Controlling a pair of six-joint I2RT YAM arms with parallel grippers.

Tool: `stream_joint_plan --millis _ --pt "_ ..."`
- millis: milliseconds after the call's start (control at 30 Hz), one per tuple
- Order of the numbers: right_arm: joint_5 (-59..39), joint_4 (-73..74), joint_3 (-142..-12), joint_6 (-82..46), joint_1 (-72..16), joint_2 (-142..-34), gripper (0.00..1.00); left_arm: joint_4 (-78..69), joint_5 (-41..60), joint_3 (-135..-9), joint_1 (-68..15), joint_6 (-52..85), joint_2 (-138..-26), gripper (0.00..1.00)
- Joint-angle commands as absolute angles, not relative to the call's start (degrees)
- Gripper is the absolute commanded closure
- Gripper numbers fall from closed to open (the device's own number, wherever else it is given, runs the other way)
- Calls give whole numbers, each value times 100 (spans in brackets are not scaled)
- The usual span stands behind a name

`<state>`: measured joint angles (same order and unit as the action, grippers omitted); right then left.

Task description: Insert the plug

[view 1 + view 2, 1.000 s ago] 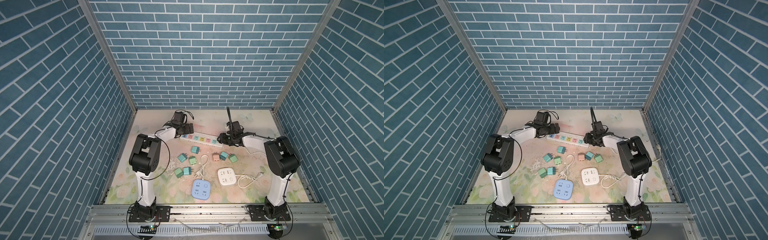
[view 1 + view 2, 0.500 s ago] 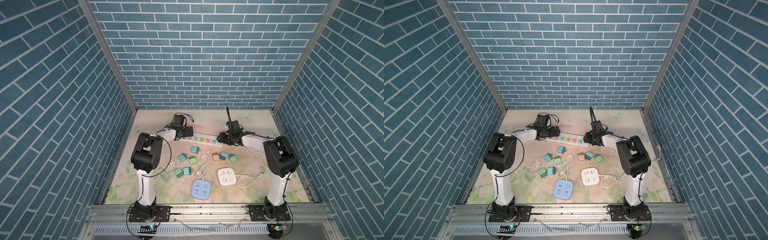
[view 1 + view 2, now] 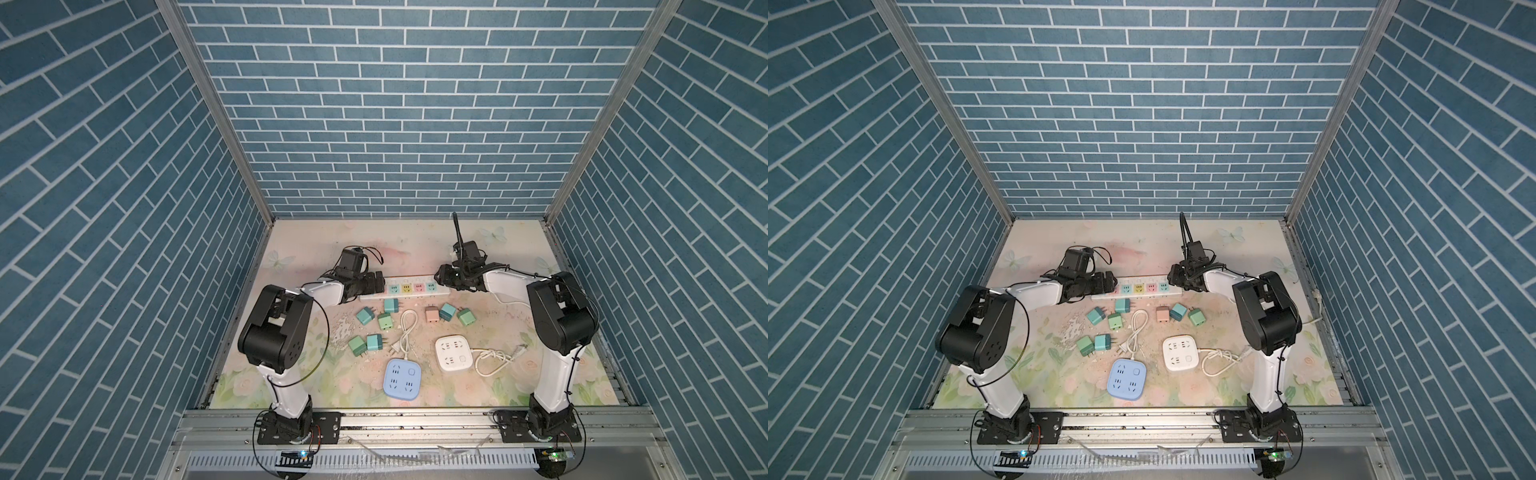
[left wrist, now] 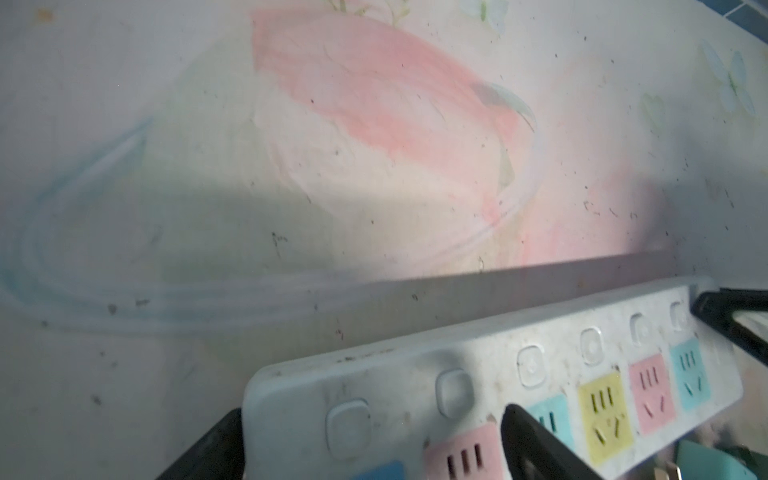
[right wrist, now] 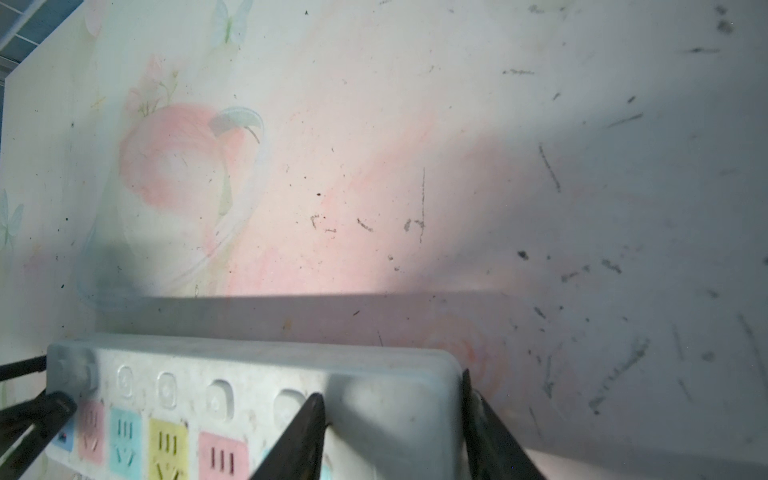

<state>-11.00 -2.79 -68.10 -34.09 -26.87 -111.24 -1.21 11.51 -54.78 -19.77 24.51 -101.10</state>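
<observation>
The white power strip (image 3: 409, 288) with coloured sockets lies across the far middle of the mat in both top views. Several small cube plugs, such as a pink one (image 3: 432, 314) and a teal one (image 3: 365, 316), lie loose in front of it; neither gripper holds one. My left gripper (image 3: 376, 282) is open over the strip's left end (image 4: 291, 399): one finger stands off the end, the other rests over the top face (image 4: 532, 444). My right gripper (image 3: 442, 276) is open astride the right end (image 5: 395, 395), one finger (image 5: 486, 432) against the end edge.
A blue square socket block (image 3: 402, 379) and a white one (image 3: 455, 352) with a coiled cord (image 3: 494, 357) sit nearer the front. A loose white cable (image 3: 405, 332) lies between the plugs. Blue brick walls close in on three sides.
My left gripper has come down and toward the front, onto the strip's left end. The right gripper has stayed at the right end, its jaws narrowing slightly.
</observation>
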Motion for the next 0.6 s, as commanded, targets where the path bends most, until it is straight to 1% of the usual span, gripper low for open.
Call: stream_joint_plan --millis 0,100,200,267,400,500,567 --pt "-1305 -288 -6780 -3450 -2804 -10999 46 -500 1399 -5302 -2185 2577 -9734 4" --pt "-1242 -527 -6947 -3358 -2804 -10983 46 -341 1142 -5302 -2173 2509 -9601 2" --pt "-1115 -713 -7005 -3275 -2803 -10777 42 216 927 -5598 -2174 2361 -9599 2" --pt "-994 -817 -6960 -3220 -2810 -10551 40 320 845 -5606 -2176 2280 -9462 2" --pt "-711 -912 -6593 -3173 -2804 -9955 34 462 606 -5418 -2171 2128 -8875 0" --pt "-556 -958 -6244 -3155 -2805 -9461 32 706 408 -5265 -2171 2031 -8372 0" --pt "-285 -1089 -5987 -3163 -2808 -9069 31 894 266 -5101 -2175 2022 -7944 1"
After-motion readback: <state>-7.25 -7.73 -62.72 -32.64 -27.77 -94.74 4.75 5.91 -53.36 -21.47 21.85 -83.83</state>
